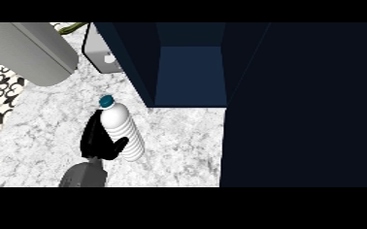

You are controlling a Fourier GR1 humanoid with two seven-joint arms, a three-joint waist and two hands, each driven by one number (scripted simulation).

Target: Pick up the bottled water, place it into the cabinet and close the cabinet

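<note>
A: What do we see around the bottle (pixel 123 132)?

B: At upper left we note a large grey rounded body (pixel 34 51), lying across the worktop (pixel 179 140). Just right of it a grey flat item (pixel 99 51) shows, partly hidden by the cabinet (pixel 188 75). At the far left edge we see a black-and-white patterned strip (pixel 10 94), and some green leaves (pixel 70 27) at the top edge.

A: Does anything stand between bottle and cabinet?

B: We see only bare worktop between them. The cabinet is dark blue and open; its inside faces the bottle. A wide dark panel (pixel 294 106), which we take for the door, fills the right side of the view.

A: Where is the bottle, and how is the hand set?

B: The bottle stands on the worktop, teal cap (pixel 107 100) tilted toward upper left, near the cabinet's lower left corner. The left hand (pixel 99 137) is clamped on it, fingers behind, thumb curled across the front. We see no right hand.

A: The surface?

B: White marble with grey veining.
</note>
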